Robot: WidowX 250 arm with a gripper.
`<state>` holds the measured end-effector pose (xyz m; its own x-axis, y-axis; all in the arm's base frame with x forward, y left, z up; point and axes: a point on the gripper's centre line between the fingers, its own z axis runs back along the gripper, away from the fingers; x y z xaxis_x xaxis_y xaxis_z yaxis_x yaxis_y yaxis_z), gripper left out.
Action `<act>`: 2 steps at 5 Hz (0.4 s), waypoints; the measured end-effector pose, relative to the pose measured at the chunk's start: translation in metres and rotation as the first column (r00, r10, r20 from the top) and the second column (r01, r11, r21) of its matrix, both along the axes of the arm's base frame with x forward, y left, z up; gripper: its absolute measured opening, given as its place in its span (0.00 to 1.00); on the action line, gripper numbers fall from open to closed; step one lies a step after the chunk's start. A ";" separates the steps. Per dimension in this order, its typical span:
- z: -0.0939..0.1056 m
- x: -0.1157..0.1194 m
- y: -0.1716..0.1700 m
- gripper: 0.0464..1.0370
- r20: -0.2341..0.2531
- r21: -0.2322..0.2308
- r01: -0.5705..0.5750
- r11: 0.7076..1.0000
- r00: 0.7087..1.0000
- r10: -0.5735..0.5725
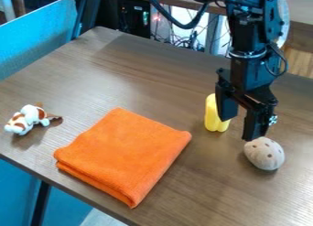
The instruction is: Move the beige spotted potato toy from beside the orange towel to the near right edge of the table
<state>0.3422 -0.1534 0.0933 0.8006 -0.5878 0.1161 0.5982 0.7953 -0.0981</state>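
Brown wood-grain tabletop [220, 193] lies before us, and on its near part we see an orange cloth [125, 152], from which we will measure all places. It is folded flat, with the layers well together at its near edge, so the folding looks complete to us.

To the right of the cloth, near its right corner but apart from it, there is a pale, rounded object with dark spots [265, 153]. Farther back on the same side of the cloth is a yellow object [213, 115]; one finger partly covers it. The black gripper [240, 124] hangs also to the right of the cloth, with its two fingers apart and nothing grasped between them. One finger comes down beside the yellow object, the other ends at the spotted one; if it really touches, we cannot tell. We judge that neither object is picked up, so any lifting of them remains undone.

Well to the left of the cloth, a small white and brown toy [25, 120] rests on its own. Behind the cloth, beyond the far table edge, we notice a tangle of cables [192, 39], and beyond the left edge a blue panel [43, 42].
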 end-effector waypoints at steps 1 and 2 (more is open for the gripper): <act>-0.015 -0.003 0.001 0.96 -0.040 0.014 0.001 1.000 0.999 0.000; -0.018 -0.001 -0.006 0.96 -0.031 -0.001 0.021 1.000 0.999 -0.021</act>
<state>0.3411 -0.1594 0.0756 0.7913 -0.6045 0.0921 0.6114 0.7825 -0.1175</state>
